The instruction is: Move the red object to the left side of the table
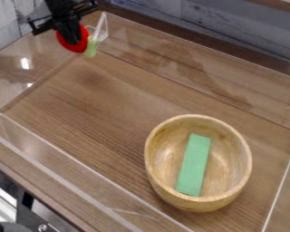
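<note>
- We see the gripper [69, 30] by the far left corner of the table [99, 109]; its fingers are squeezed tight on the red object [72, 40]
- The red object hangs from it; its pale green stub points right
- The wooden bowl [159, 140] sits well apart, near right; a green block [196, 164] lies inside

Your gripper [70, 31] sits in the top-left corner of the view. Only its black lower end is in frame; the rest of the arm is cut off by the top edge, so can't tell elbow or wrist pose. It points steeply down, approx. vertical w/ a slight tilt. Jaws are closed tight on the red object [72, 41], which shows just below them.
</note>
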